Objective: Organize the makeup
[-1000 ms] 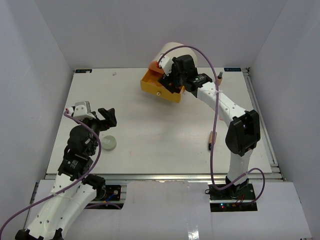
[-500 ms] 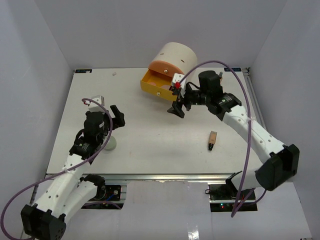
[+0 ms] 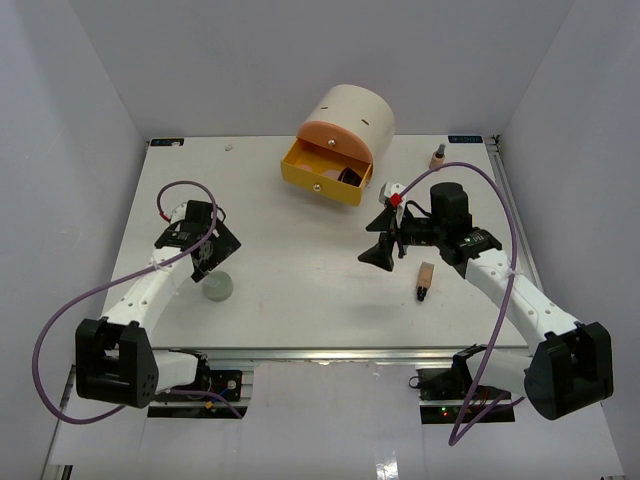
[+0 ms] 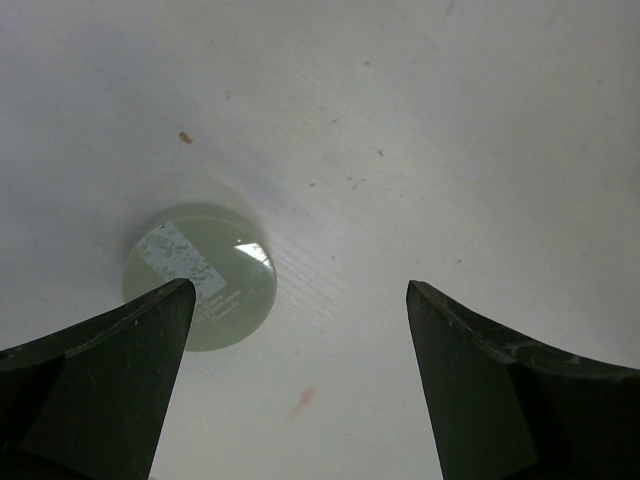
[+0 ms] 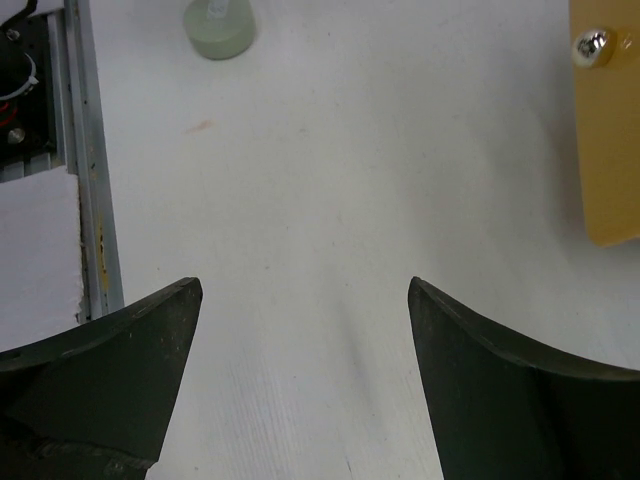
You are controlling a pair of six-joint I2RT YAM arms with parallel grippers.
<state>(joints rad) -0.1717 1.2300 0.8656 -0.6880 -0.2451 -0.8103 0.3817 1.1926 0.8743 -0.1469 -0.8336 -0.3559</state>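
Observation:
The pale green puck rests on the white table at the near left. My left gripper hangs open just above and behind it. In the left wrist view the puck lies by the left fingertip, partly inside the gap of that gripper. One tan black-capped bottle lies flat at the right; another stands at the far right. My right gripper is open over mid-table, holding nothing, left of the lying bottle. The right wrist view has its gripper over bare table, the puck far ahead.
A cream drum stands at the back, its yellow drawer pulled open with dark items inside. The drawer front shows at the right wrist view's right edge. A metal rail marks the table's near edge.
My right gripper has drawn back from the yellow drawer to mid-table, still open. My left arm has stretched out and tipped its open gripper down over the green puck.

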